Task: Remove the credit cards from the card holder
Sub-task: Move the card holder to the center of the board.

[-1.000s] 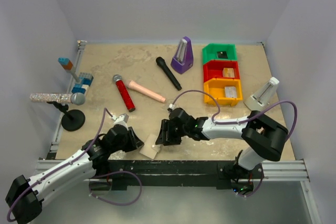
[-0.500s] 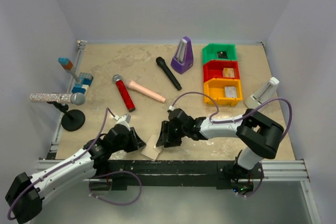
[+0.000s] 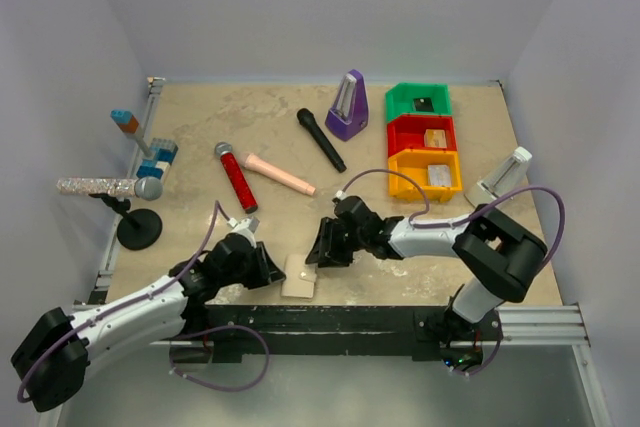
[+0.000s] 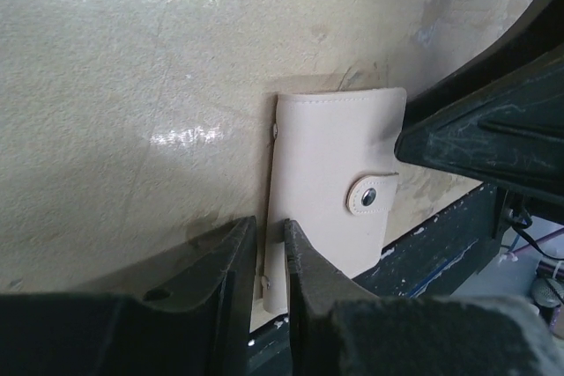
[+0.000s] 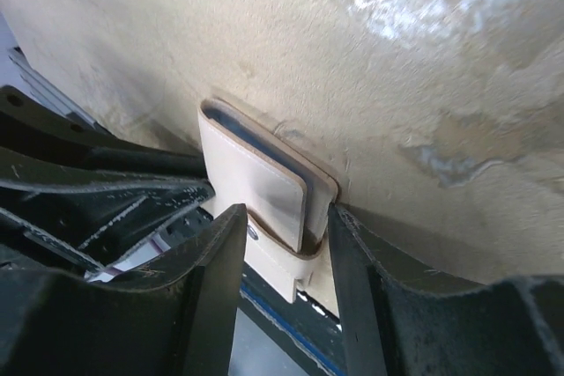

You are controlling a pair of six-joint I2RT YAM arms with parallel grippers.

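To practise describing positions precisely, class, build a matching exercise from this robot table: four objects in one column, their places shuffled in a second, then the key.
1. card holder
2. purple metronome
3. glitter microphone
4. yellow bin

A. on a black stand, table's left edge
B. just left of the green bin
C. between left gripper and right gripper, near edge
D. nearest the arms of the three bins

Pairs: 1-C, 2-B, 3-A, 4-D

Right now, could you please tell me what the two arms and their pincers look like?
Both the left arm and right arm have silver-white links between bulky black joints, and each trails a looping purple cable. The left pincer and right pincer are black, each with two tapered, scuffed fingers.
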